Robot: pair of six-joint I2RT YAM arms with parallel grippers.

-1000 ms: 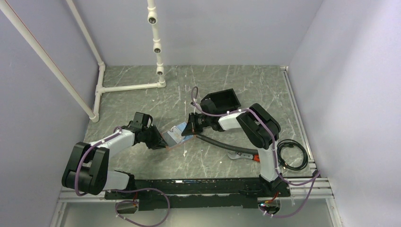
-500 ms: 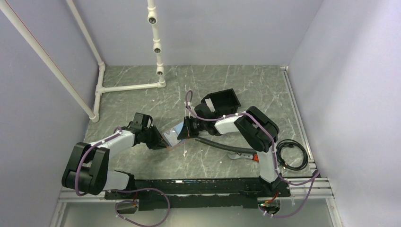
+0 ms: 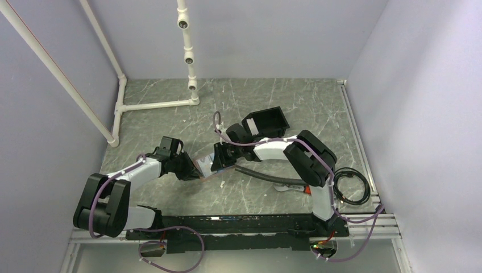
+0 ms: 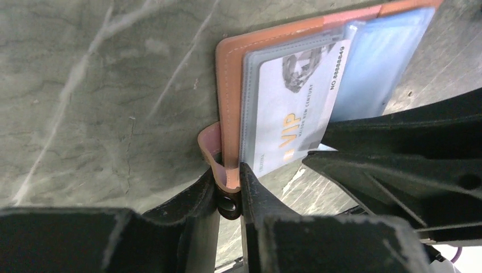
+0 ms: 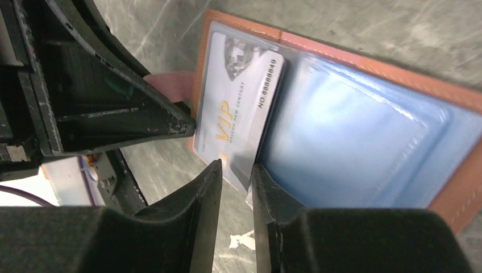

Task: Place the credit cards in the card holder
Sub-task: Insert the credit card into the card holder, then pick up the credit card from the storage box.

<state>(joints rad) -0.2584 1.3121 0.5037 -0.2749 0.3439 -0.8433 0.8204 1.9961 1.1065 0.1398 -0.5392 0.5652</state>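
Observation:
The tan-brown card holder (image 3: pixel 200 169) lies open at mid-table. My left gripper (image 3: pixel 190 170) is shut on its left edge by the strap; in the left wrist view my left gripper (image 4: pixel 230 181) pinches the leather rim (image 4: pixel 228 114). A pale blue-grey credit card marked VIP (image 4: pixel 287 108) sits partly inside a clear sleeve. My right gripper (image 3: pixel 219 160) is right against the holder. In the right wrist view my right gripper (image 5: pixel 233 169) has its jaws a narrow gap apart at the card's (image 5: pixel 236 105) lower edge, beside the holder's blue-tinted sleeves (image 5: pixel 352 142) and rim (image 5: pixel 455 96).
A black plastic box (image 3: pixel 266 122) stands behind the right arm. A black hose (image 3: pixel 261 173), an orange-handled tool (image 3: pixel 295 187) and a coiled cable (image 3: pixel 349 187) lie at the right. A white pipe frame (image 3: pixel 156 105) stands at the back left.
My right gripper has moved left to the card holder, and the light blue card has gone with it into the sleeve. The left gripper has kept its hold.

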